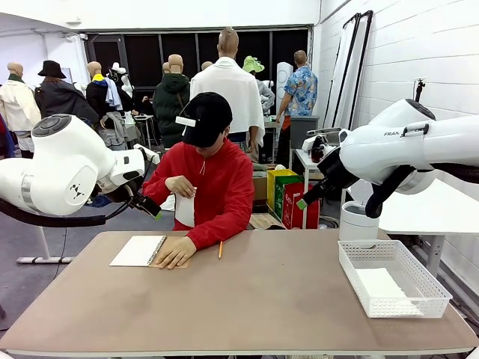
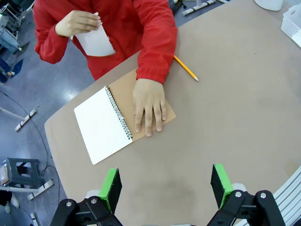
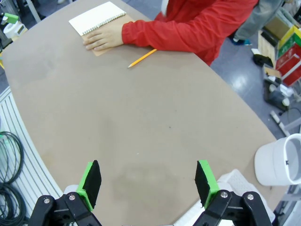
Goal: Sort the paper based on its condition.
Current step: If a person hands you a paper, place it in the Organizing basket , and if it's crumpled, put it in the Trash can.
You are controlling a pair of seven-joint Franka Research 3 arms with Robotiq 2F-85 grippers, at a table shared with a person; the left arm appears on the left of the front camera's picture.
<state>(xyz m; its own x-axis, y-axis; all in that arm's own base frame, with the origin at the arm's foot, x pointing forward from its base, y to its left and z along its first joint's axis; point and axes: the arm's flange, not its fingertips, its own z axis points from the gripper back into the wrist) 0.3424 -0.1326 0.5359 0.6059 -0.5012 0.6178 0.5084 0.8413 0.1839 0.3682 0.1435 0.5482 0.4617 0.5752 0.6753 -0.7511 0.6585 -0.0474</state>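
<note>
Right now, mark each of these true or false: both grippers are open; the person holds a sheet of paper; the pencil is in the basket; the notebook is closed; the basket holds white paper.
1. Both grippers are open. True: the left gripper and the right gripper have their jaws wide apart and hold nothing.
2. The person holds a sheet of paper. True, in one raised hand.
3. The pencil is in the basket. False: it lies on the table.
4. The notebook is closed. False: it lies open, a hand on its cover.
5. The basket holds white paper. True.
</note>
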